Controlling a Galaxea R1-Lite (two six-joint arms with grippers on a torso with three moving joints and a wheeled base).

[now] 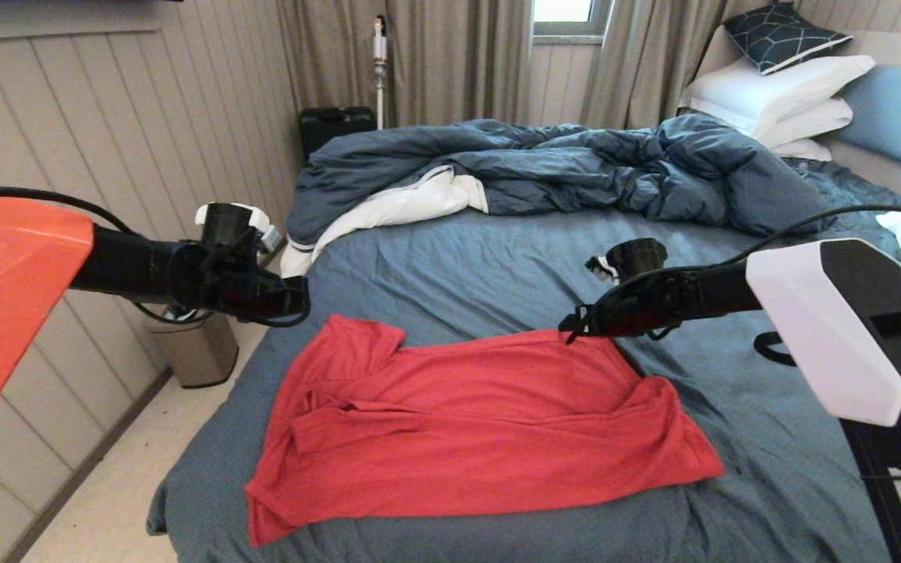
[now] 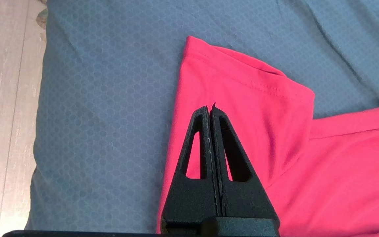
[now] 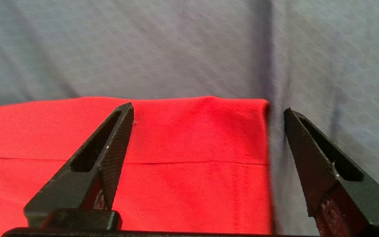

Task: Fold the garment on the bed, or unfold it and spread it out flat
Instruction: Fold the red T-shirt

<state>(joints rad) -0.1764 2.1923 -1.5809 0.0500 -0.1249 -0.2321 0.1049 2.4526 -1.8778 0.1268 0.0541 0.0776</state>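
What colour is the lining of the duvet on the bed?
White, where the duvet folds back; head view shows it best.

The garment (image 1: 466,422) was thin, soft red cloth, matt, with a stitched hem on its sleeve. The bed (image 1: 497,258) wore a slate-blue sheet of matt cloth (faintly printed with small hexagons). The duvet (image 1: 576,168) was rumpled dark cloth. The left gripper (image 2: 211,110) and right gripper (image 3: 209,113) were matt black plastic, with ribbed inner faces.
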